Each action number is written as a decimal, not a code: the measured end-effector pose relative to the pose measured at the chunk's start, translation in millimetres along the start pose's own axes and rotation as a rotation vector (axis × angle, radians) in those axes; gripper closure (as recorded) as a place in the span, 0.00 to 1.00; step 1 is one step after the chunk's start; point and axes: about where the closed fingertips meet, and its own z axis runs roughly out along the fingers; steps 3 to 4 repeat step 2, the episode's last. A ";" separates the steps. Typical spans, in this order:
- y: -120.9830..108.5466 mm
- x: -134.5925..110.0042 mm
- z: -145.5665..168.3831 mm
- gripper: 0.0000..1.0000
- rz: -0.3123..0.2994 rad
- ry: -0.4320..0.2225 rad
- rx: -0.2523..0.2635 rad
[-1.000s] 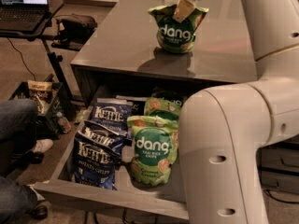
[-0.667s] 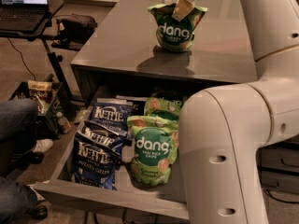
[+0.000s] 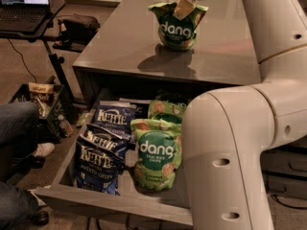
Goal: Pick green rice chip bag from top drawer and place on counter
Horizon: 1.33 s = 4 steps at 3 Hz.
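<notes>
A green rice chip bag (image 3: 177, 30) stands upright on the counter (image 3: 124, 47) near its far middle. My gripper (image 3: 184, 6) comes down from the top edge and is opening at the bag's puckered top. The top drawer (image 3: 115, 202) is pulled open below the counter's front edge. In it lie a second green rice chip bag (image 3: 157, 159) and a third (image 3: 165, 110) behind it. My arm's large white links (image 3: 230, 152) cover the drawer's right part.
Three dark blue Kettle chip bags (image 3: 98, 159) (image 3: 114, 121) lie in the drawer's left half. A person's leg and shoe (image 3: 17, 123) are at the left. A crate (image 3: 38, 97) and a stand with a laptop (image 3: 24, 4) are behind them.
</notes>
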 end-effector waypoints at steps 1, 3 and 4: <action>-0.1 -0.1 0.2 0.13 0.000 0.000 0.000; -0.1 -0.1 0.2 0.00 0.000 0.000 0.000; -0.1 -0.1 0.2 0.00 0.000 0.000 0.000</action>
